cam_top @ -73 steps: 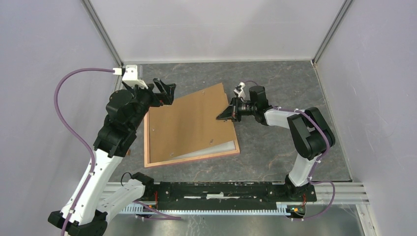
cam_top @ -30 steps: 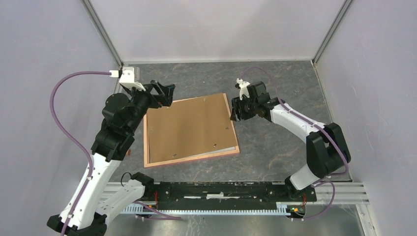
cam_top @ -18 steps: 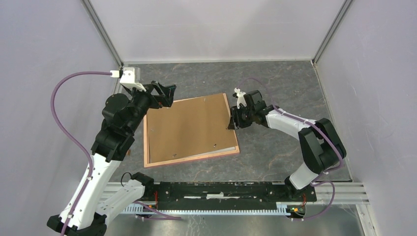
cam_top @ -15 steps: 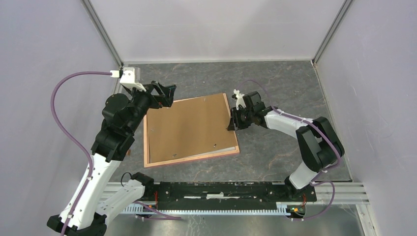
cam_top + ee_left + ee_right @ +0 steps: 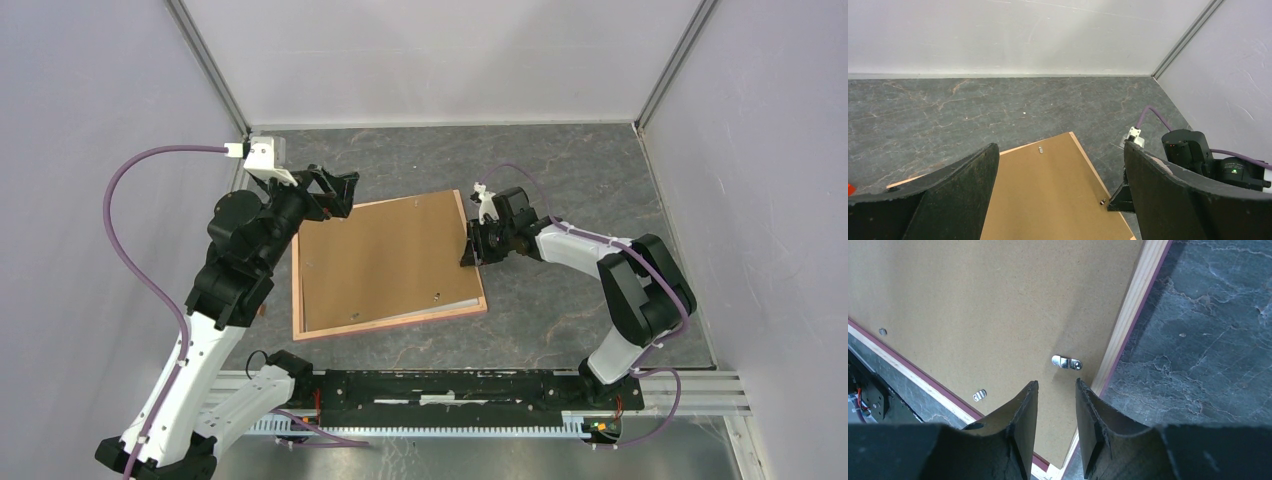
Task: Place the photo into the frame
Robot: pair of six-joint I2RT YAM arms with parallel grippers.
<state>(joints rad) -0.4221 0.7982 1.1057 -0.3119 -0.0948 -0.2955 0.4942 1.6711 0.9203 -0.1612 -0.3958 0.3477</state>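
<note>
1. Top view: The salmon-pink frame (image 5: 400,322) lies flat and back-up in mid-table, slightly askew. The brown backing board (image 5: 385,260) sits inside its rails and covers whatever is beneath, so the photo cannot be seen. Bare grey table (image 5: 580,170) is open behind the frame and to its right. The frame's left rail runs close to the left arm. The left gripper (image 5: 338,190) hovers over the far left corner, and the right gripper (image 5: 468,252) sits low at the right rail.

2. Left wrist view: The left gripper (image 5: 1060,147) has its fingers spread wide with nothing between them. The backing board (image 5: 1048,195) and its far corner lie below. The right arm's wrist (image 5: 1193,150) stands just off the frame's right rail (image 5: 1088,161). Clear table runs on to the back wall (image 5: 1023,35).

3. Right wrist view: The right gripper (image 5: 1055,385) has its fingers drawn close, leaving a narrow gap with nothing pinched. It hangs over the backing board (image 5: 973,305), just inside the frame's right rail (image 5: 1128,335). A metal turn clip (image 5: 1066,362) lies just ahead of the tips. A second clip (image 5: 979,395) sits by the near rail. Open table (image 5: 1208,340) lies beyond the right rail.
</note>
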